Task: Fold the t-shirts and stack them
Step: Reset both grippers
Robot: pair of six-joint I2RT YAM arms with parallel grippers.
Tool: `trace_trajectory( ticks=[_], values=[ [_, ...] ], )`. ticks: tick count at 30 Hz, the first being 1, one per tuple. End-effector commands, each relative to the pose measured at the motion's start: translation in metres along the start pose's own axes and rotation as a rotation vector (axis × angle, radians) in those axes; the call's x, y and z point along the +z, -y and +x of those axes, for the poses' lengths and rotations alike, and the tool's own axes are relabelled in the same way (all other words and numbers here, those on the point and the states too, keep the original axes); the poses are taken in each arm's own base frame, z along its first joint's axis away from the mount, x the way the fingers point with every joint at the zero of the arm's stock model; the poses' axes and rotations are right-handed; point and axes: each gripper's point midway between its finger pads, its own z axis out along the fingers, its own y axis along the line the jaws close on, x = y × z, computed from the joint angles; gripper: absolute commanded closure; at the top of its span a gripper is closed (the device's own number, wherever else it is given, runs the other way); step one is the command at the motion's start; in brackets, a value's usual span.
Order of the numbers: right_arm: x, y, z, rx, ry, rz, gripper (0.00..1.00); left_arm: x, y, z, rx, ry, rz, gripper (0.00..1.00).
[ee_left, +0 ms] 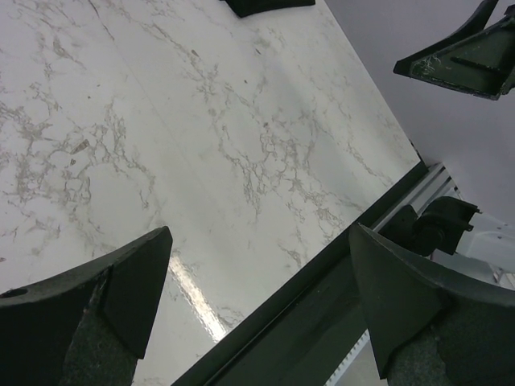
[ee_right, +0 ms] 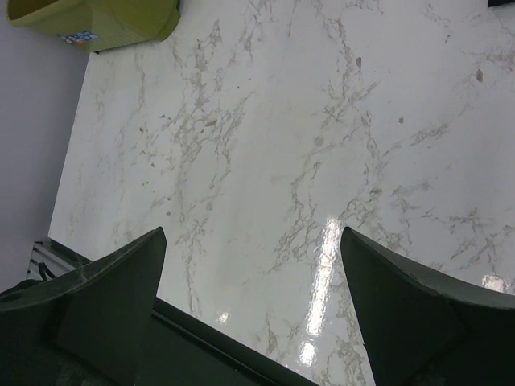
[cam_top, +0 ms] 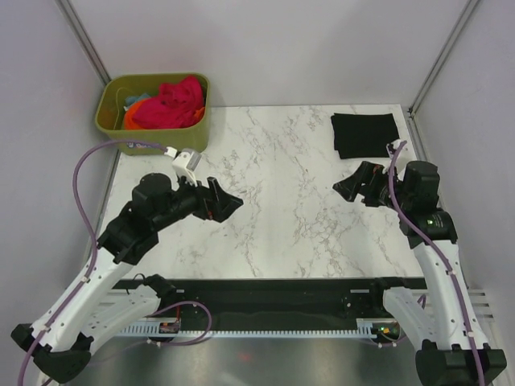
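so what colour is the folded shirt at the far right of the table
Black; the folded shirt shows best in the top view.

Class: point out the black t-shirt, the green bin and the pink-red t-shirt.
black t-shirt (cam_top: pixel 365 134), top view, middle of cloth.
bin (cam_top: pixel 193 135), top view, front wall.
pink-red t-shirt (cam_top: pixel 170 104), top view, cloth's middle.

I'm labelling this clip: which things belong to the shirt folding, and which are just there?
For the job: black t-shirt, flat at the far right; pink-red t-shirt and orange t-shirt, bunched in the green bin.
Just there: green bin; marble table.
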Motion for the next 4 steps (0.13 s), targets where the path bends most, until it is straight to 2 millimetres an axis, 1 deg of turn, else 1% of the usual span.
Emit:
trace_trajectory(
  ticks=[1, 4],
  values=[
    [-0.0066, -0.0245, -0.0225, -0.042, 0.072, -0.099, 0.02, -0.0075, 0.0092, -0.0028, -0.025, 0.017, 0.039, 0.00],
    [-0.0048, -0.0239, -0.0232, -0.035, 0.068, -0.095, 0.02, -0.0098, 0.0108, -0.0050, -0.024, 0.025, 0.044, 0.00]
  ],
)
